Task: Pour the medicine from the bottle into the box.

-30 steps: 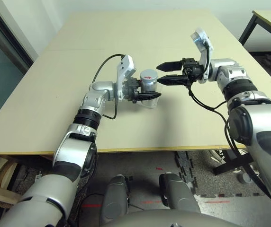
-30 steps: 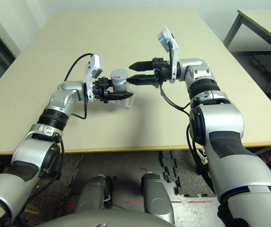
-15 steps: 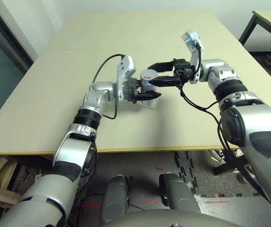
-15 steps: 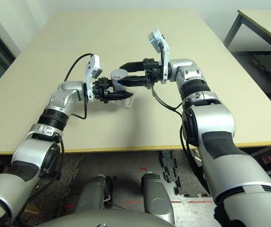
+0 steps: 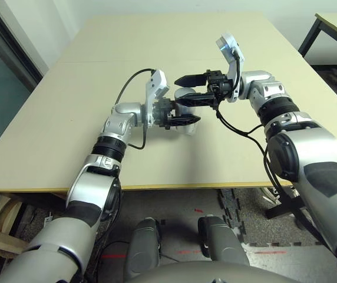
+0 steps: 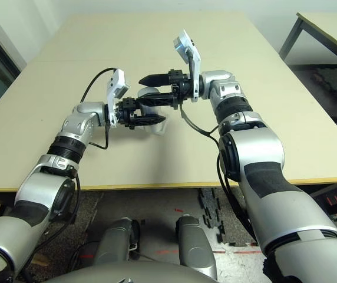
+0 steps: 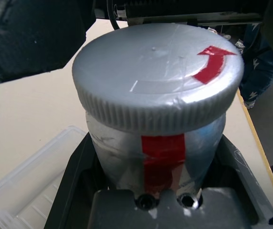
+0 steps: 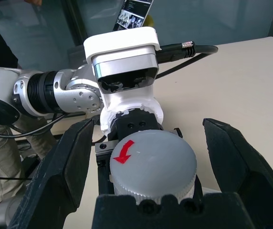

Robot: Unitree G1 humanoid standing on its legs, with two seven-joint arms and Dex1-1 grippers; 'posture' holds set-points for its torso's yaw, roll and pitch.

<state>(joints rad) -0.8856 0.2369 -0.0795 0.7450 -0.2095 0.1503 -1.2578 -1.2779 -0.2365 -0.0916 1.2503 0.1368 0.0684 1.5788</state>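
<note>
In the left eye view, the left arm reaches in level from the left, its gripper point(image 5: 183, 112) clamped on the upright bottle point(image 5: 185, 94) above the table, while the right arm bends in from the right, forearm slanting up. In the left wrist view, the bottle sits capped between the fingers, the box point(image 7: 36, 181) near it; in the right wrist view, the right gripper point(image 8: 148, 167) straddles the cap point(image 8: 153, 162), fingers apart on either side.

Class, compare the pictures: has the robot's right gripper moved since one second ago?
Yes. The right gripper has moved toward the robot's left, so its fingers now reach over the capped bottle.
</note>
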